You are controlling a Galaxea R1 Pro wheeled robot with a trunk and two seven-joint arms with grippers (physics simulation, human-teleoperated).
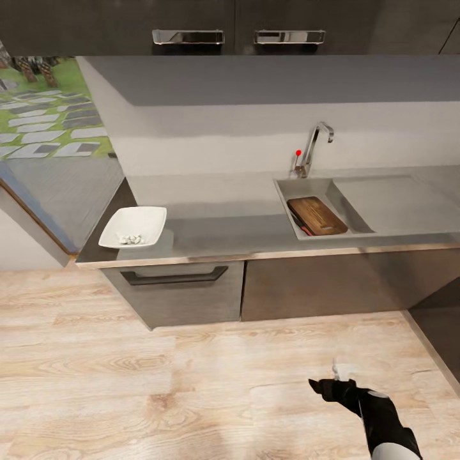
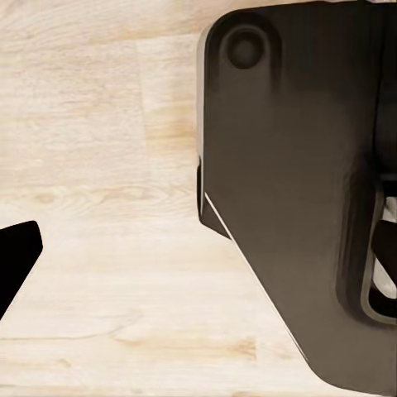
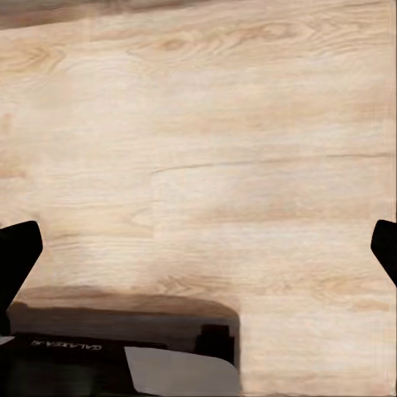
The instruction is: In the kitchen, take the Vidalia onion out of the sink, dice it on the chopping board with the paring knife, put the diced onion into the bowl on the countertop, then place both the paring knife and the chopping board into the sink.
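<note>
Apparently finished: chopping board (image 1: 317, 215) and paring knife (image 1: 299, 221) lie in the sink (image 1: 306, 189), diced onion (image 1: 131, 239) in the far-left bowl (image 1: 134, 226). Right gripper (image 1: 335, 382) hangs empty, spread wide; nothing remains.

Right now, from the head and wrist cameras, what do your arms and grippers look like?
In the head view the right gripper is matte black with angular fingers, one tip catching pale light, on a black wrist that turns into a white forearm segment. In the wrist views, black fingertips frame the edges. A dark rounded body panel and a black part with small pale lettering also show.
</note>
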